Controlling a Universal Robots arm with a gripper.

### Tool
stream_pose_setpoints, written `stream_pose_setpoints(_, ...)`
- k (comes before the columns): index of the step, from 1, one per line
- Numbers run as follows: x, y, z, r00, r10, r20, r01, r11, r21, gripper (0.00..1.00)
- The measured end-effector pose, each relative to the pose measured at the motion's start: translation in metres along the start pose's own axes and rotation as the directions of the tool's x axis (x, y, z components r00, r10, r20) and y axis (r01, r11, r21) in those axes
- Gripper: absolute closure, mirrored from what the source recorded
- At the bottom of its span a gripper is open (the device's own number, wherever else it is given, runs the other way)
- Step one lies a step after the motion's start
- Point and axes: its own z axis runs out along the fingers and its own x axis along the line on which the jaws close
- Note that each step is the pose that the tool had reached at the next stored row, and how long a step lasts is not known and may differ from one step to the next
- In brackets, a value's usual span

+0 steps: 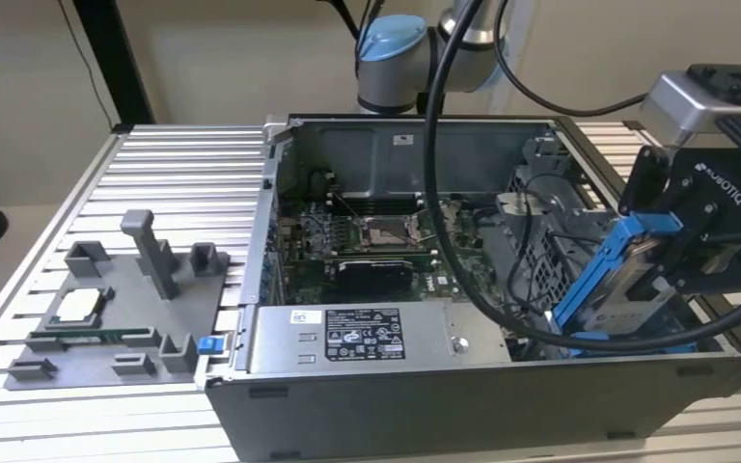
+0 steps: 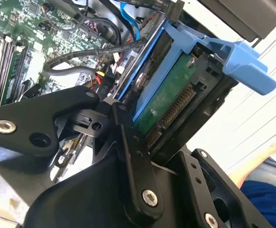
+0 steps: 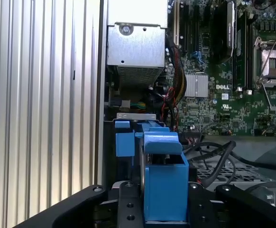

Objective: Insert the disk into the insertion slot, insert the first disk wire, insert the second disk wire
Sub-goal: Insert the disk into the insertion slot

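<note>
My gripper point(image 1: 664, 258) is shut on the disk point(image 1: 631, 282), a flat drive clipped in a bright blue frame. I hold it tilted on edge over the right end of the open computer case point(image 1: 474, 386). Its lower end dips inside the case near the front right corner. The insertion slot point(image 1: 546, 253), a bay by the blue parts in the case's front right corner, sits right below the disk. The second wrist view shows the disk's green circuit board point(image 2: 172, 97) and blue frame point(image 2: 213, 43) between my black fingers point(image 2: 128, 147). Its blue frame point(image 3: 164, 183) also fills the gap in the first wrist view.
A grey labelled power-supply box point(image 1: 360, 338) lies along the case front. The motherboard point(image 1: 370, 246) is behind it, with loose black and coloured cables point(image 2: 81, 66) beside the bay. A grey fixture tray point(image 1: 113, 309) sits on the ribbed table. A person's arm point(image 2: 271, 156) is nearby.
</note>
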Motion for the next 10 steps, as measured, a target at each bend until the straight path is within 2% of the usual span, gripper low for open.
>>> stream_pose_setpoints(10,0.0001,-0.0002,0.0019,1.0000,0.000,0.0001,0.000,1.0000,-0.0024,1.00)
